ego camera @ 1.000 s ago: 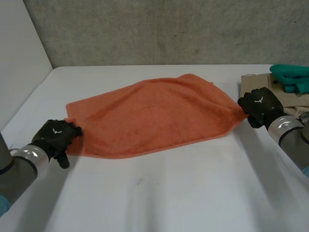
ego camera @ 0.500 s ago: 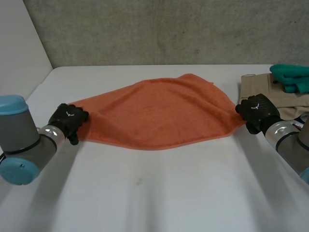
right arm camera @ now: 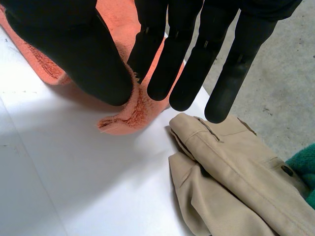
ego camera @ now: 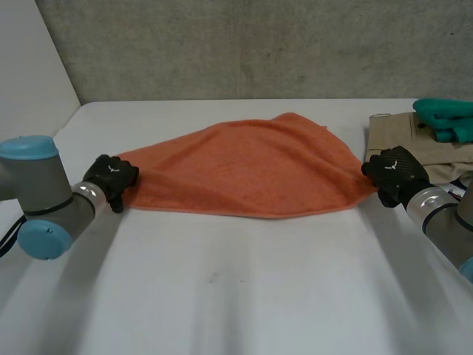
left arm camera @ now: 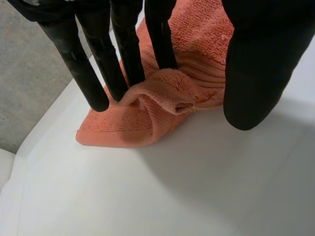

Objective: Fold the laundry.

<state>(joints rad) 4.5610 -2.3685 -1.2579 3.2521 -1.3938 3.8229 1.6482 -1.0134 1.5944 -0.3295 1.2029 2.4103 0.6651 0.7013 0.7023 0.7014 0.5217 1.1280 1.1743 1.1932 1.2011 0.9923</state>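
Observation:
An orange towel (ego camera: 244, 166) lies spread across the middle of the white table (ego camera: 244, 296). My left hand (ego camera: 111, 177) is at its left end. In the left wrist view the fingers (left arm camera: 123, 44) and the thumb close on a raised fold of the towel (left arm camera: 167, 91) at that corner, with the layer below lying flat. At the towel's right end, my right hand (ego camera: 395, 171) pinches the corner. There the thumb (right arm camera: 74, 49) presses the towel (right arm camera: 133, 105) against the fingers, and the corner's tip hangs down onto the table.
Folded beige trousers (ego camera: 436, 151) (right arm camera: 231, 167) lie just beyond my right hand at the table's right edge, with a teal cloth (ego camera: 447, 118) (right arm camera: 305, 167) on top of them. A grey wall runs behind the table.
My left hand has carried the towel's near left corner away from the front edge, toward the far left corner, its fingers closing. The towel's front edge drew back. The right hand barely moved.

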